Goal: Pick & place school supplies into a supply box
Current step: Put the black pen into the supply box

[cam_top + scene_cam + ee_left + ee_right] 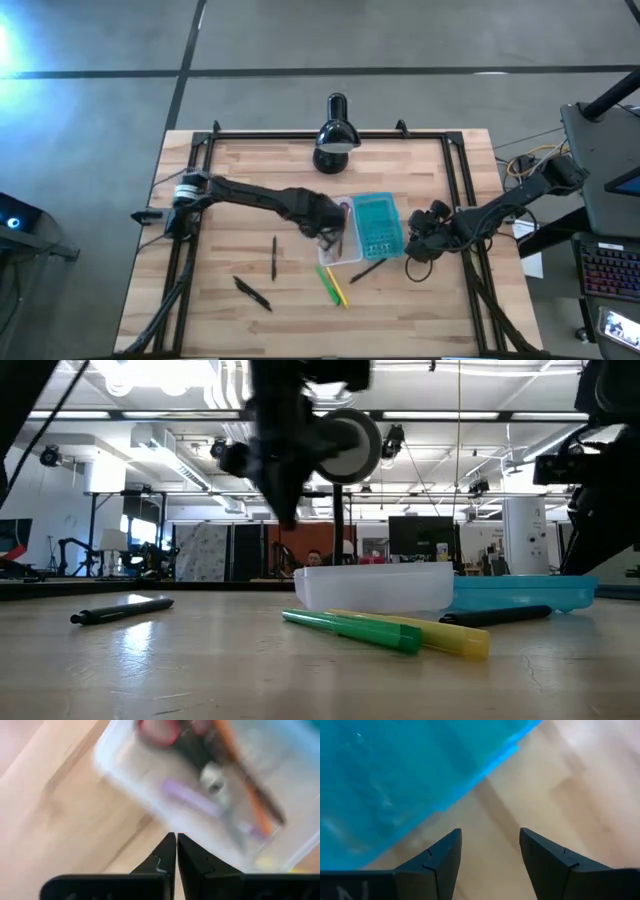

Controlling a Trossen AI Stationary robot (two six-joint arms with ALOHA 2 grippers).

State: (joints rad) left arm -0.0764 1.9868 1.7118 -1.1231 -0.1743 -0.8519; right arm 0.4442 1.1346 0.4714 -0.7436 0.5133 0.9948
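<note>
The supply box lies open on the table, with its clear tray [343,240] [375,586] beside its teal ribbed lid [378,225] [520,592]. In the left wrist view the tray [150,795] holds red-handled scissors [159,731], an orange pen [247,790] and dark pens. My left gripper [327,238] [176,845] is shut and hovers above the tray's left edge, touching nothing. My right gripper [416,240] [490,850] is open, low over the bare wood by the lid's right edge [470,780]. A green marker [328,284] [350,628], a yellow marker [340,289] [430,634] and black pens [274,257] [252,292] [368,268] lie flat on the table.
A black desk lamp [335,135] stands at the table's far edge behind the box. A black metal frame [460,180] runs around the table. Bare wood lies to the left and near side around the loose pens [120,610].
</note>
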